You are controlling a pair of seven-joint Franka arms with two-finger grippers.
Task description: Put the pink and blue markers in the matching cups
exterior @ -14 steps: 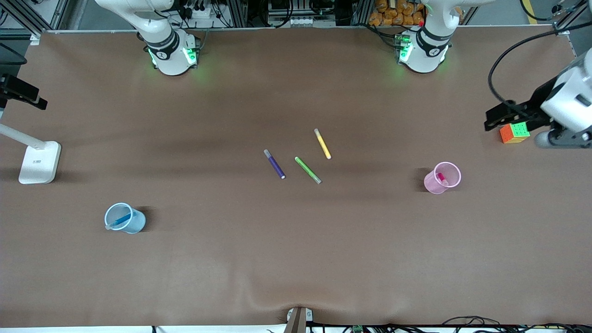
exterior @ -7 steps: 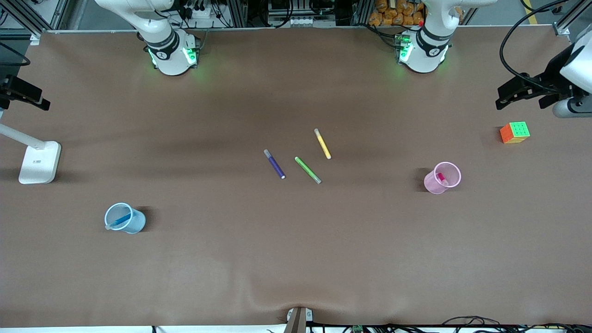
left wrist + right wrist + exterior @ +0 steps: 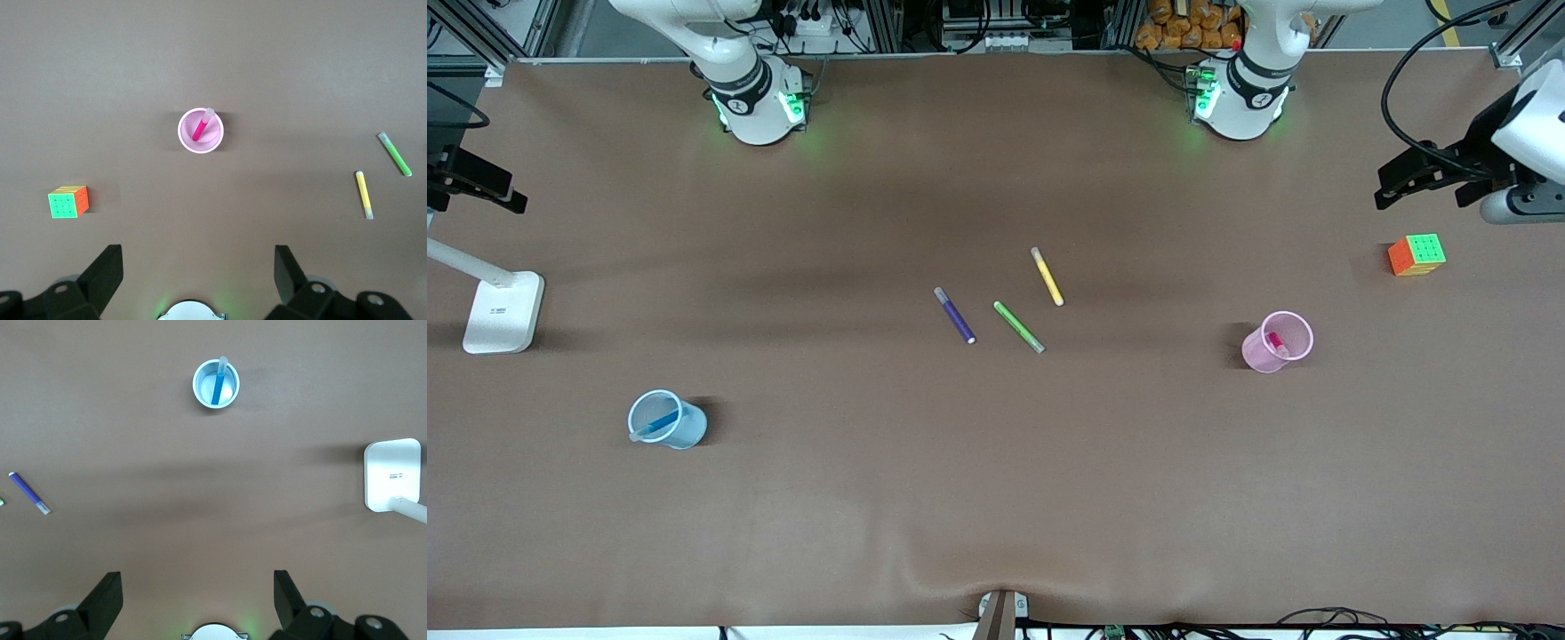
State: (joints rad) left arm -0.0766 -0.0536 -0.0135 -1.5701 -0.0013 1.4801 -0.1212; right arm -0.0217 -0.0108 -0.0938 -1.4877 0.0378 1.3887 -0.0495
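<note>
The pale pink cup (image 3: 1278, 341) stands upright toward the left arm's end of the table, with the pink marker (image 3: 1274, 342) inside it. Both show in the left wrist view, cup (image 3: 212, 139) and marker (image 3: 201, 125). The light blue cup (image 3: 665, 420) stands toward the right arm's end and holds the blue marker (image 3: 660, 424); the right wrist view shows cup (image 3: 230, 392) and marker (image 3: 218, 383). My left gripper (image 3: 1414, 182) (image 3: 199, 267) is open and empty, raised at the left arm's end. My right gripper (image 3: 480, 182) (image 3: 198, 587) is open and empty, raised at the right arm's end.
A purple marker (image 3: 955, 316), a green marker (image 3: 1019, 327) and a yellow marker (image 3: 1047, 276) lie loose mid-table. A colour cube (image 3: 1416, 254) sits near the left gripper. A white lamp base (image 3: 503, 311) stands at the right arm's end.
My left gripper has moved off from over the colour cube toward its base side and the table's end. My right gripper has shifted slightly. Cups and markers have not moved.
</note>
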